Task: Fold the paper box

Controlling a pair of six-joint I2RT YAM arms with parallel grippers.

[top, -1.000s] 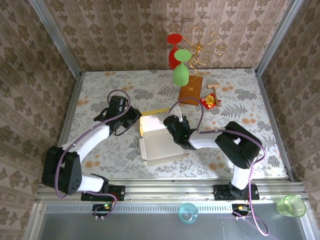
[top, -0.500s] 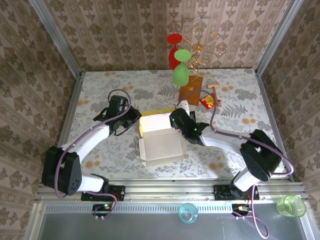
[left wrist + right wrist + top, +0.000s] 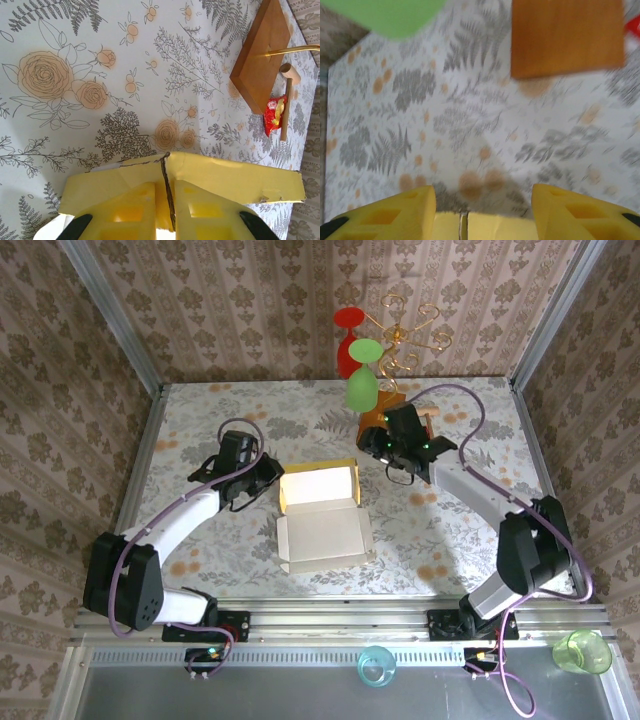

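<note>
The paper box (image 3: 322, 535) lies open in the middle of the table, white inside up, with its far wall raised and a mustard-yellow rim along the top. My left gripper (image 3: 268, 476) is at the box's far left corner. In the left wrist view its gripper (image 3: 170, 212) is shut on a yellow flap of the box (image 3: 235, 180), next to a slit. My right gripper (image 3: 381, 446) hangs beyond the box's far right corner, apart from it. In the right wrist view its gripper (image 3: 482, 212) is open and empty, with the box's yellow edge (image 3: 500, 227) just below.
The brown wooden block (image 3: 372, 420) with the gold wire stand (image 3: 405, 335) sits right behind my right gripper. A green glass (image 3: 362, 388) and a red glass (image 3: 348, 325) hang from it. A small red-yellow packet (image 3: 274, 114) lies beside the block.
My right gripper has opened, left the box's right side and drawn back to the far right toward the wooden block. The left gripper keeps its hold and has not moved.
</note>
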